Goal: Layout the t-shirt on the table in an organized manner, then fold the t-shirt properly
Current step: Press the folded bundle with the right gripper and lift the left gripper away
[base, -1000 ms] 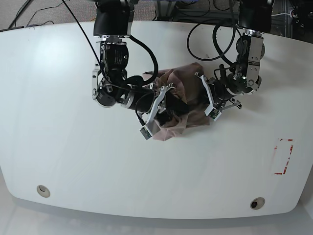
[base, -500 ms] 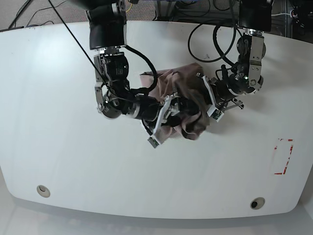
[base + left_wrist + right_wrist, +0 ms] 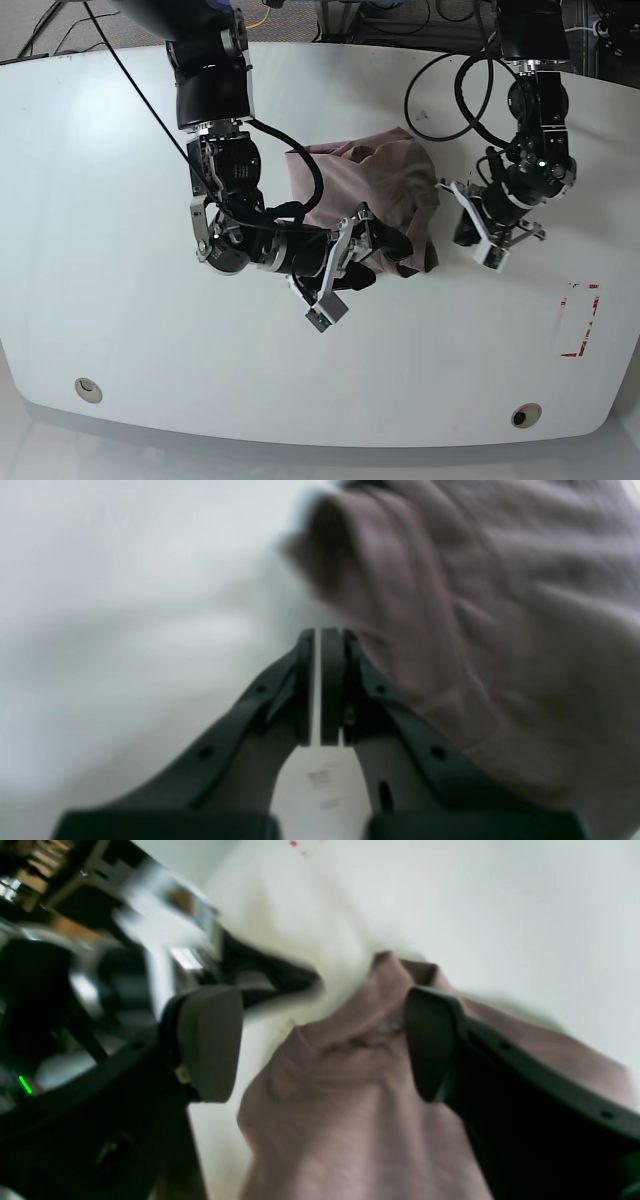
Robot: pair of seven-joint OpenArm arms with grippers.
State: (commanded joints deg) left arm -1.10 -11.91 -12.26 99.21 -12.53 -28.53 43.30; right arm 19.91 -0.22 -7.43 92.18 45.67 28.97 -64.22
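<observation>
The mauve-brown t-shirt lies crumpled in a heap on the white table, a little behind its middle. My right gripper is at the heap's front edge. In the right wrist view it stands open, and a bunched fold of the t-shirt sits between its fingers. My left gripper is just right of the heap, off the cloth. In the left wrist view it is shut with nothing in it, and the t-shirt lies to its right.
Red tape marks sit near the table's right edge. Two grommet holes are near the front edge. Black cables loop over the back of the table behind the left arm.
My left gripper has let go of the t-shirt and drawn back to the right. My right arm has slid right along the heap's front. The cloth has settled lower.
</observation>
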